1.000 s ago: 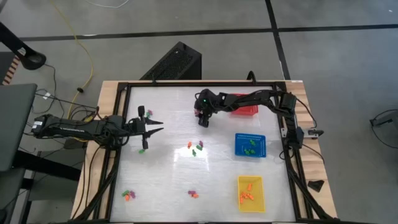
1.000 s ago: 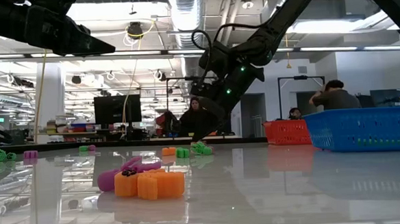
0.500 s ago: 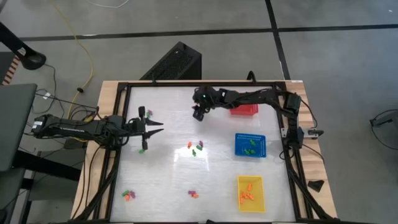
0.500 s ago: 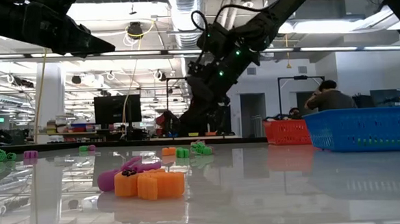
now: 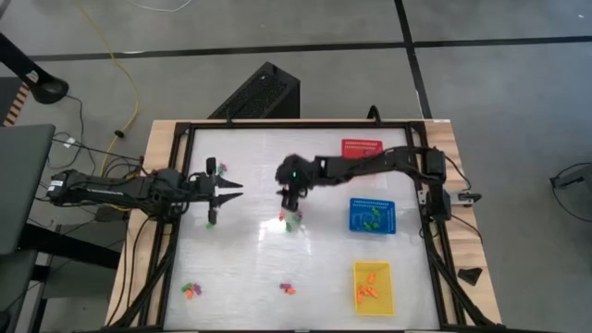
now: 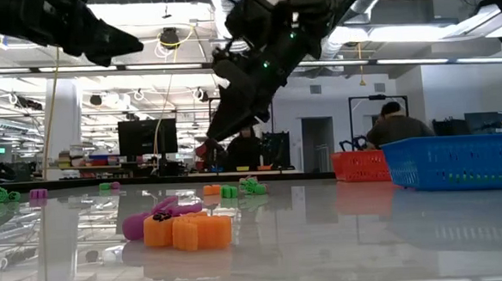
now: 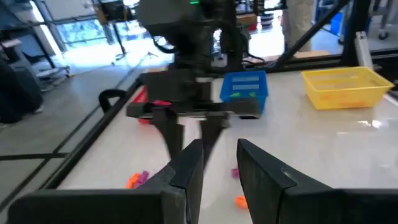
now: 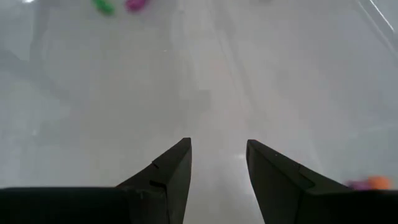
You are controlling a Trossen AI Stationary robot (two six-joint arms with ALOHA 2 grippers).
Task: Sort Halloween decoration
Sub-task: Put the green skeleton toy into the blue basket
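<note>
three mesh baskets [image 5: 372, 215], four trinket clusters [image 5: 292, 220], two arms [image 5: 370, 166]

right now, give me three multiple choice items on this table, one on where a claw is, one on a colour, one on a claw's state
1. The right claw hangs:
A. over the yellow basket
B. beside the trinket cluster near the table's middle
C. off the table

2. The basket at the table's far edge is:
A. red
B. green
C. white

3. The right claw's fingers are:
A. shut on a trinket
B. shut, empty
C. open, empty

Answers:
B, in the high view it sits right by the middle trinket cluster.
A, the red basket lies beyond the blue basket and the yellow basket.
C, the right wrist view shows fingers apart with bare table between them.
</note>
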